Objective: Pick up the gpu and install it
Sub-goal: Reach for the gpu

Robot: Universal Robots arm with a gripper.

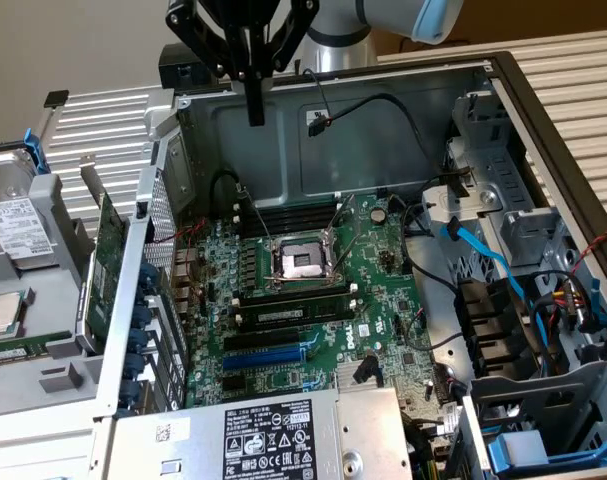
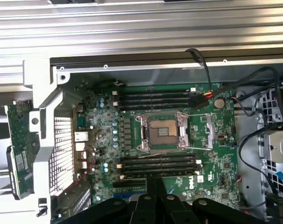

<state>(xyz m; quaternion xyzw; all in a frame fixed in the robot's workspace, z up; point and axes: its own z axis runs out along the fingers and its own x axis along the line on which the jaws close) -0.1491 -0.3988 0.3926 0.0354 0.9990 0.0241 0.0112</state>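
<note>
Exterior view: gpu [image 1: 107,268] outside the computer case [image 1: 363,140], tool [image 1: 255,112] empty.
Green card standing upright on its edge at the exterior view's left, just beside the perforated rear wall [image 1: 163,225] of the case. Tool clenched shut with nothing in its grip, hanging above the open case, high over the motherboard [image 1: 383,300] and well apart from the card. Seen from the wrist view also over the motherboard, near the memory slots [image 2: 178,164].
</note>
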